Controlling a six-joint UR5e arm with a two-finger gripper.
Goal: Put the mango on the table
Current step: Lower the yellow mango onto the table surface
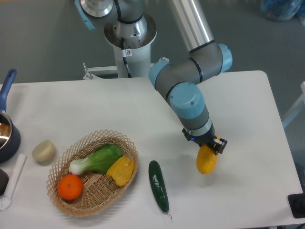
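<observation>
The mango (207,161), a smooth yellow-orange oval, hangs lengthwise at the right of the white table (248,109), its lower end at or just above the surface. My gripper (208,145) is shut on the mango's upper end, and the arm leans in from the upper left. The fingers are mostly hidden behind the wrist and the fruit.
A dark green cucumber (158,185) lies left of the mango. A wicker basket (93,173) holds a bok choy, a yellow pepper (120,171) and an orange (70,186). A pale round object (44,150) and a dark pot (7,138) are at the far left.
</observation>
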